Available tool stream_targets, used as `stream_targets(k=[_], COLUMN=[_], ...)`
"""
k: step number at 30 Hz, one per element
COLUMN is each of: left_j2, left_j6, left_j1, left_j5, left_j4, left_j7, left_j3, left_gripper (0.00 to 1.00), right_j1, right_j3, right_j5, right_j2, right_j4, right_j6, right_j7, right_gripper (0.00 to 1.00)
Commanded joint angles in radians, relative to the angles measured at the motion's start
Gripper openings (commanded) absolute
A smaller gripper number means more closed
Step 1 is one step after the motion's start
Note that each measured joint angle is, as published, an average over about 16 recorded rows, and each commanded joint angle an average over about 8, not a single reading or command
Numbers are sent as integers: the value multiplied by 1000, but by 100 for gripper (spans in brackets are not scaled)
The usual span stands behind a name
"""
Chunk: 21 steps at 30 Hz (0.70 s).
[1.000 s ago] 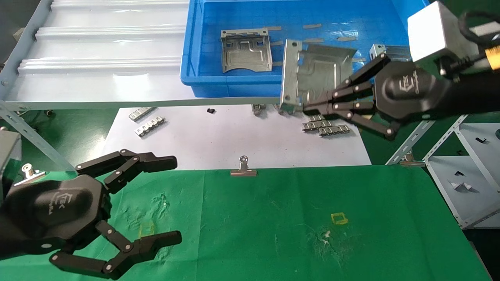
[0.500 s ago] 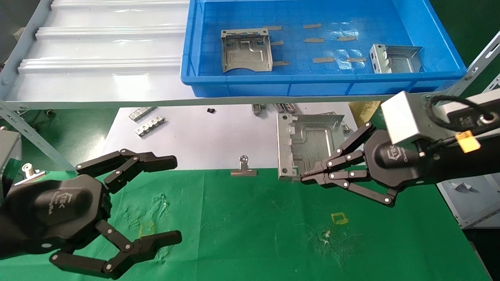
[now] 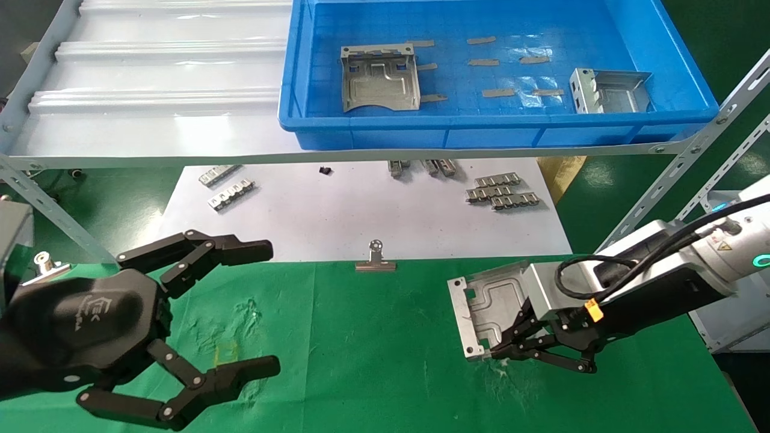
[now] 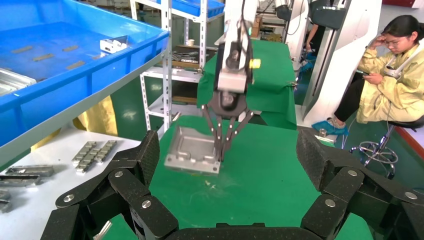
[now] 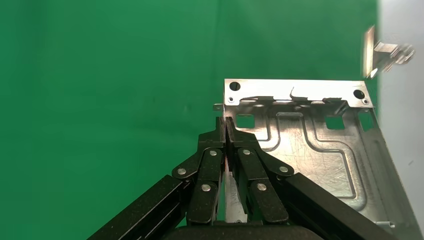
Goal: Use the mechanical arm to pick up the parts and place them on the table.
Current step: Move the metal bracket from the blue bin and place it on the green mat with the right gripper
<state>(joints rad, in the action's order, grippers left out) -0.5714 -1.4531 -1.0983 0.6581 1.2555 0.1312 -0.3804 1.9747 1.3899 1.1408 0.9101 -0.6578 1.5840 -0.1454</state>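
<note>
A: The stamped metal plate (image 3: 488,313), silver with folded-up edges and an embossed channel, is low over the green-cloth worktop (image 3: 385,361), on the robot's right side. The right gripper (image 3: 508,349) has its jaws clamped together on one folded edge. From the head view I cannot tell whether the plate's far corner already touches the cloth; the left wrist view shows it tilted just above it.

B: What has changed?

A: A second ago the same plate hung up by the front wall of the blue bin (image 3: 499,129). Half a second ago it was over the white sheet (image 3: 361,210), at the cloth's edge. Now it is down over the cloth, beside a scuffed white spot. So the carry looks nearly done; what remains, I judge, is to set it flat and let go.

B: And the rest?

A: Two more plates lie in the bin, one at its left (image 3: 379,78), one at its right (image 3: 609,90), both where they were. The left gripper (image 3: 240,307) has not moved: it hangs over the worktop's near left corner, jaws wide apart and empty. A binder clip (image 3: 375,260) sits at the cloth's edge.
</note>
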Motion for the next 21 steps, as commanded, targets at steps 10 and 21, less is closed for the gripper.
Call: stream_targets(k=[10,21], left_j2=[0,0], left_j6=[0,0], left_j1=[0,0], left_j5=[0,0], left_j4=[0,0], left_j7=[0,0], left_j3=[0,0], left_gripper=[100,100], right_j1=[-18,-62], right_j3=[111,125], right_j5=[78,104], right_j2=[136,203], right_j4=[235,387], right_j6=[-31,-108], right_j7=[-125,-211], right_gripper=[0,0])
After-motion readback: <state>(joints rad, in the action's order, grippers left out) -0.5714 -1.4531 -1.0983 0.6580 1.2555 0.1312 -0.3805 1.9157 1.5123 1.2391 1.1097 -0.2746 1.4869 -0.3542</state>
